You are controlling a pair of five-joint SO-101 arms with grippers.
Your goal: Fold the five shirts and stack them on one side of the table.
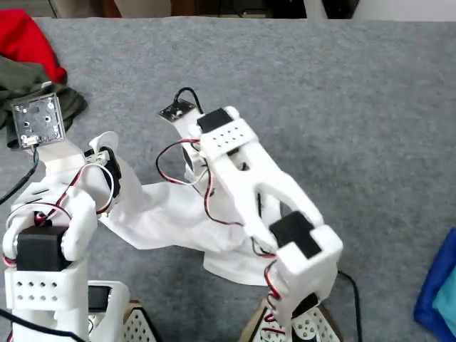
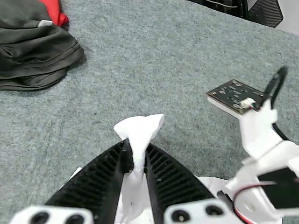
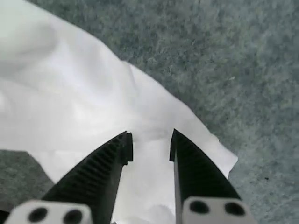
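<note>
Left wrist view has the left gripper [image 2: 135, 148] clamped on a bunched corner of the white shirt [image 2: 140, 127], with a tuft of cloth poking out past the black jaws. The right gripper [image 3: 149, 145] hangs over another part of that shirt with a narrow gap between its jaws and nothing held. An edge and a corner of the cloth lie just past its tips, toward the grey table [image 1: 342, 92]. Seen from above, the white shirt lies crumpled at about 6 o'clock on the table, between and partly under the two arms. A dark shirt [image 1: 28, 89] and a red shirt [image 1: 25, 43] are heaped at 10 o'clock, and a blue shirt [image 1: 438, 292] sits at the 4 o'clock edge. The step looks like getting this shirt spread flat before any fold, so the second grip matters most. The right jaws would do best to come down on the free corner rather than mid-panel, and to catch all layers there so the cloth does not peel apart. With both corners held, the arms should draw apart evenly until the edge between them is taut, then lower it together toward 12 o'clock, where there is bare table. The two wrists are close, so widening should come before lifting. The left pinch holds only a small bunch of cloth, and a hard tug could pull it free.
</note>
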